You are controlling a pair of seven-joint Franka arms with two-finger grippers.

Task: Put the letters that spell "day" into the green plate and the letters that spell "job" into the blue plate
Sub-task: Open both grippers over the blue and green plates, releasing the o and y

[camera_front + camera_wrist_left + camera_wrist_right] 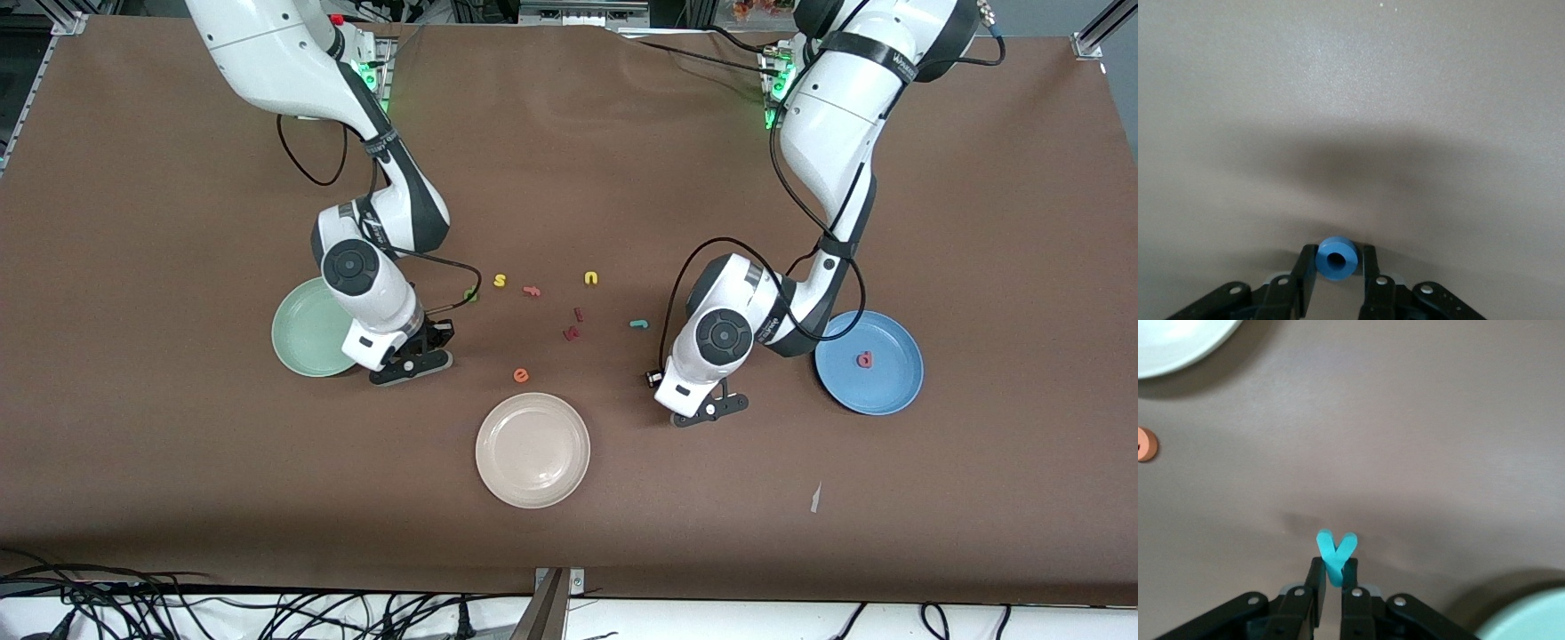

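My left gripper point(709, 411) is down at the table beside the blue plate point(893, 391), shut on the blue ring-shaped o point(1337, 259). A salmon-red b point(864, 359) lies in that plate. Beside the green plate point(302, 331), my right gripper point(414, 364) is low and shut on the stem of the teal y point(1336, 553). The teal j point(638, 324) lies on the cloth between the two arms. A small green-and-yellow letter point(471, 294), partly covered by a cable, lies near the right arm; I cannot read it.
A beige-white plate point(532, 449) sits nearest the front camera, with an orange e point(521, 375) just above it in that view. A yellow s point(500, 281), an orange letter point(532, 291), a yellow u point(591, 278) and dark red pieces point(573, 324) lie mid-table.
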